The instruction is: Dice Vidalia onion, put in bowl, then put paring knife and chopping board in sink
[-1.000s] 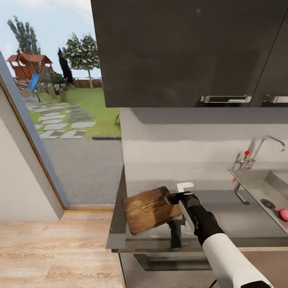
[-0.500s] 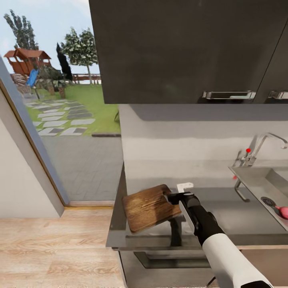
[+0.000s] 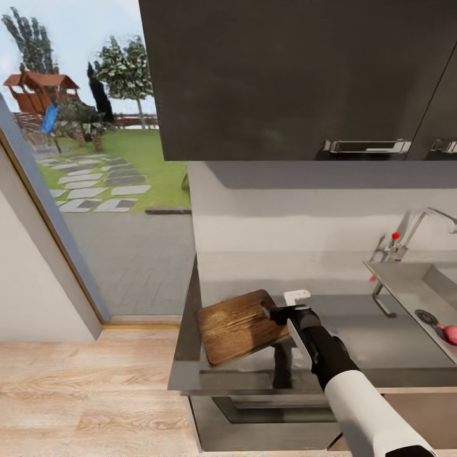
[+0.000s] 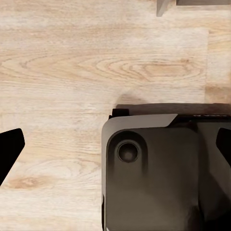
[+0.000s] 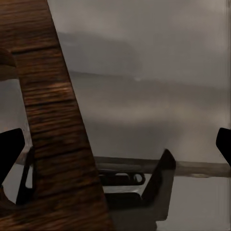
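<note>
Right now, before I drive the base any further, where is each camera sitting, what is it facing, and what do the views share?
Head view: up on the robot's head, facing forward and down at the countertop, sink and Vidalia onion; the right arm shows, its right gripper open at the chopping board's handle end.
Left wrist view: by the left gripper, aimed down at the wood floor and a dark part of the robot itself.
Right wrist view: by the right gripper, along the tilted board towards the grey wall.
Shared: head and right wrist views both show the board and countertop.
</note>
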Motion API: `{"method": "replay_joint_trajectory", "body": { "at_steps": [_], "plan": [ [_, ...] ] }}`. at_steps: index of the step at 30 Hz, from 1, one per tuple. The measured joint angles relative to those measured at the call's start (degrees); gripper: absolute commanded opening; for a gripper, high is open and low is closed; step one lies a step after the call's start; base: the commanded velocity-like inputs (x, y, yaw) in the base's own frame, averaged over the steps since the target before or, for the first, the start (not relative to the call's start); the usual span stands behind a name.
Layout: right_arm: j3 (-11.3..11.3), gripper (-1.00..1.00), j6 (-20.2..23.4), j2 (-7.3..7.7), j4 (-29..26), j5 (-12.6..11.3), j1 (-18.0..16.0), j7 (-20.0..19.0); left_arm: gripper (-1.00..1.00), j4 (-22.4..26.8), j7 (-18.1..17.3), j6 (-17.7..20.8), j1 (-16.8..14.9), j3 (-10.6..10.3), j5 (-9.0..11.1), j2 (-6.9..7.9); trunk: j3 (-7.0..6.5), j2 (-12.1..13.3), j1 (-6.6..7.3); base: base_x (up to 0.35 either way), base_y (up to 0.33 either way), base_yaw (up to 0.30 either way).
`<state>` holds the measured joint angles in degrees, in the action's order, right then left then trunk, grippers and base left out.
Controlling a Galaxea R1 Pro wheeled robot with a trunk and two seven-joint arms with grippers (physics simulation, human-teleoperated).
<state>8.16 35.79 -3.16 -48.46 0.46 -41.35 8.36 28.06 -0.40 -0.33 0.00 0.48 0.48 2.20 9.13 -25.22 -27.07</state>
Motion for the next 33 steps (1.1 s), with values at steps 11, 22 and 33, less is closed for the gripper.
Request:
{"method": "replay_joint_trajectory", "body": {
  "at_steps": [11,22,33],
  "plan": [
    [0.03,1.00,-0.02,0.08,0.05,1.17,0.00,0.12,1.00,-0.04,0.00,0.00,0.00,0.00,0.04,0.00,0.00,0.00,0.00,0.000,0.000,0.000],
    [0.06,1.00,0.02,0.08,0.07,1.21,0.03,0.15,1.00,-0.21,0.00,0.00,0.00,0.00,0.03,0.00,0.00,0.00,0.00,0.000,0.000,0.000],
    [0.03,1.00,0.06,0.08,0.23,1.21,0.00,0.23,1.00,-0.39,0.00,0.00,0.00,0.00,0.00,0.00,0.00,0.00,0.00,0.000,0.000,0.000]
  ]
}}
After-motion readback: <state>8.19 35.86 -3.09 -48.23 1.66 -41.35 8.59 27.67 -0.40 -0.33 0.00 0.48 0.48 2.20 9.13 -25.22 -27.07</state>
